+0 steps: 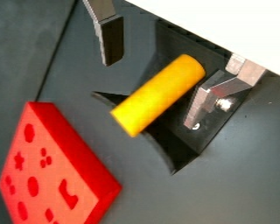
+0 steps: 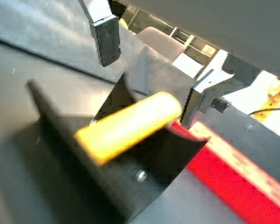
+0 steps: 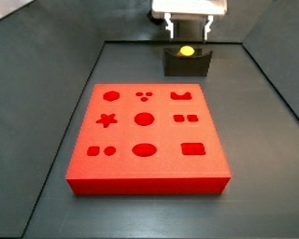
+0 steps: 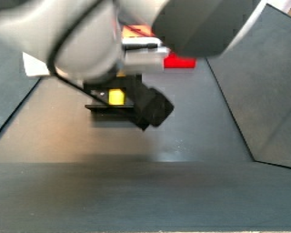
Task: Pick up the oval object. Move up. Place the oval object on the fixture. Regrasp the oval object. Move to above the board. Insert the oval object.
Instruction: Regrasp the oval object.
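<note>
Gripper (image 1: 154, 61) hangs wide open over the fixture (image 3: 186, 63) — fingers (image 1: 108, 37) straddling the oval object (image 1: 157, 94) across its long axis.

Light: even, bright, overhead | Glare: pale sheen on tabletop (image 4: 173, 150) | Shadows: soft, short | Blur: arm (image 4: 99, 36) close, defocused; claw (image 1: 160, 66) fingers soft-edged in both wrist views

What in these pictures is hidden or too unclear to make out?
- The board: in a side view the arm's blurred bulk hides nearly all of it.
- The fixture: same view, partly covered.
- The oval object: only its end shows here.
- The gripper, open above the object: its body is cut off by the frame edge.
</note>
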You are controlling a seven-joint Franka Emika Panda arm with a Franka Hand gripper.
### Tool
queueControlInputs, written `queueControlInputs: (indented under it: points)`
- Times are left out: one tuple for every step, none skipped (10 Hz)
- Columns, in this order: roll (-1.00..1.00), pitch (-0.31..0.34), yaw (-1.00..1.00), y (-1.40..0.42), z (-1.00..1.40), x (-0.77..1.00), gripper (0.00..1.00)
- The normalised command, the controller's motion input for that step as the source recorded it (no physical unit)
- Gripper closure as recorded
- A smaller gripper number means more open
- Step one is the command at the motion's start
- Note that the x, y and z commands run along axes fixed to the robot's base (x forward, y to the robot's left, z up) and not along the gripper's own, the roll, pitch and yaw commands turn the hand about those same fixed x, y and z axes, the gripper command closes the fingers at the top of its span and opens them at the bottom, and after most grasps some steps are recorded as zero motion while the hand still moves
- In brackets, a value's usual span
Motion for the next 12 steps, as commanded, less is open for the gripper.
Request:
queueControlInputs:
  points:
    - [0.05, 0.078, 0.00, 0.00, 0.70, -0.03, 0.00]
    - [0.05, 0.080, -0.02, 0.00, 0.52, -0.03, 0.00]
    - [0.05, 0.079, -0.02, 0.00, 0.33, -0.03, 0.00]
    - [1.00, 0.056, 0.01, -0.99, 1.00, -0.08, 0.00]
    - [1.00, 0.049, 0.01, -1.00, 0.88, -0.08, 0.00]
    - [1.00, 0.042, 0.01, -1.00, 0.85, -0.10, 0.00]
    - [1.00, 0.030, 0.00, -1.00, 0.76, -0.13, 0.00]
    - [1.00, 0.026, 0.00, -0.88, 0.57, -0.12, 0.00]
    - [1.00, 0.022, 0.00, -0.66, 0.27, -0.08, 0.00]
    - [1.00, 0.021, 0.00, -0.54, 0.13, -0.06, 0.00]
    - [1.00, 0.018, 0.00, -0.29, 0.04, -0.03, 0.00]
    - [1.00, 0.016, 0.00, -0.08, 0.05, -0.04, 0.00]
